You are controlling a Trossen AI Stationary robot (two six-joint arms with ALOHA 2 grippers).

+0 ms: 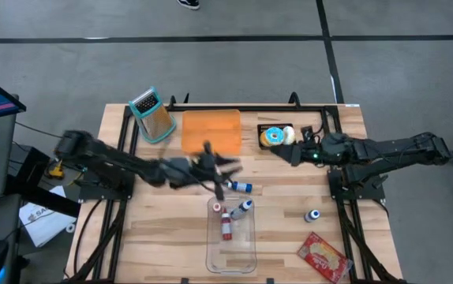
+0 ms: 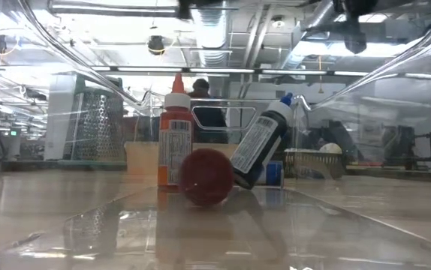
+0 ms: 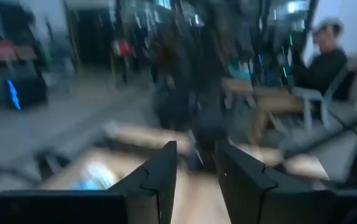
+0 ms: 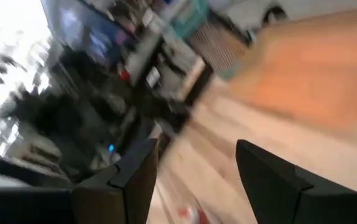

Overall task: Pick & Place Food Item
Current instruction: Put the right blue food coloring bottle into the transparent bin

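Red-capped bottle (image 1: 226,226), orange label, standing in clear bin (image 1: 231,260)

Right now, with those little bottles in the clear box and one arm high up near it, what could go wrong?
The left gripper is blurred, moving high above the table near the clear plastic bin; a low sweep might clip its rim.

In the bin, the dark blue-capped bottle leans at a tilt beside the upright orange red-capped bottle; a bump could topple either.

A small blue-capped bottle lies loose on the wooden table just outside the bin and might roll if nudged.
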